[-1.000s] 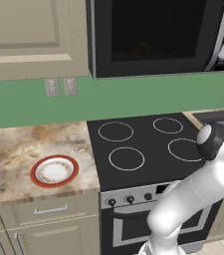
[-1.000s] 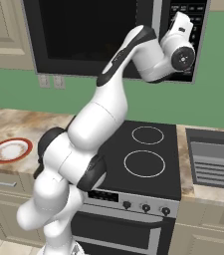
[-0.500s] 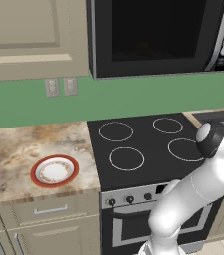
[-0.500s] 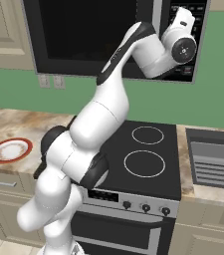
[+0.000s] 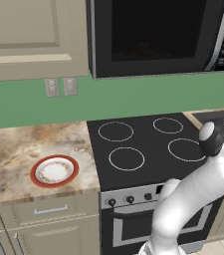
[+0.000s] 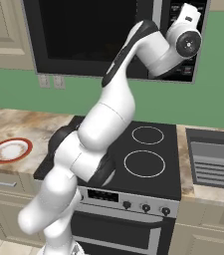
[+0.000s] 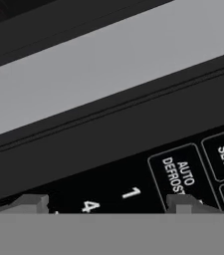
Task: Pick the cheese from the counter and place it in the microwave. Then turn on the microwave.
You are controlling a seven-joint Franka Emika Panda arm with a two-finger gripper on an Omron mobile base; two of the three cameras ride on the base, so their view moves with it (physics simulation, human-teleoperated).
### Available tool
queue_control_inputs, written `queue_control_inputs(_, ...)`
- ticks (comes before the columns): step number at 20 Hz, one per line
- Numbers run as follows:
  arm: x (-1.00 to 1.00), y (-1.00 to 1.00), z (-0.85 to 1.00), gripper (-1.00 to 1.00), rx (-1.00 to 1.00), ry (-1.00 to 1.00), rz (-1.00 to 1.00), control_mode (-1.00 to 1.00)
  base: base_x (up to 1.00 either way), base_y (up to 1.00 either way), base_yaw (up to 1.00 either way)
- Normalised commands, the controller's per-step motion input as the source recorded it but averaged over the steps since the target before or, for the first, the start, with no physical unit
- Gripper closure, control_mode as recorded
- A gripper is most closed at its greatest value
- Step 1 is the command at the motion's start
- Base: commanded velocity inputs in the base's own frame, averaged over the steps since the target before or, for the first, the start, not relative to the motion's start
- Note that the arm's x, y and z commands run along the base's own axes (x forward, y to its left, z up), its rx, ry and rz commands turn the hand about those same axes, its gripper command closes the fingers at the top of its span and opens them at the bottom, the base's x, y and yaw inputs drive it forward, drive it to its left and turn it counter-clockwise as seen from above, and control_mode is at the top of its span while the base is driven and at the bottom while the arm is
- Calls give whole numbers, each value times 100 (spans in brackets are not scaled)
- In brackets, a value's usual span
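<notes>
Plate (image 5: 54,171) near the counter's (image 5: 14,149) front edge, nothing on it, open stone all round. Stovetop (image 5: 148,147) bare to its right. Microwave (image 5: 153,35) above, door shut; a faint orange shape behind the window may be the cheese, cannot tell. My pincer (image 7: 106,204) close against the button panel (image 7: 183,169), tips spread, nothing between.

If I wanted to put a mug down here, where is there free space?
The counter is bare left of and behind the plate. All four rings of the stovetop are free. It is crowded up at the microwave panel, where the gripper hovers.
</notes>
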Motion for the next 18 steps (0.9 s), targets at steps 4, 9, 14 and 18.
queue_control_inputs(4, -17, -28, 8, -100, 2, 1, 0, -100, 0, 0, 0)
queue_control_inputs(9, -41, -19, 6, -100, 11, 1, 0, -100, 0, 0, 0)
queue_control_inputs(14, -49, -16, 0, -100, 16, 0, 4, -100, 0, 0, 0)
queue_control_inputs(18, -48, -4, 0, -100, 8, 0, 13, -100, 0, 0, 0)
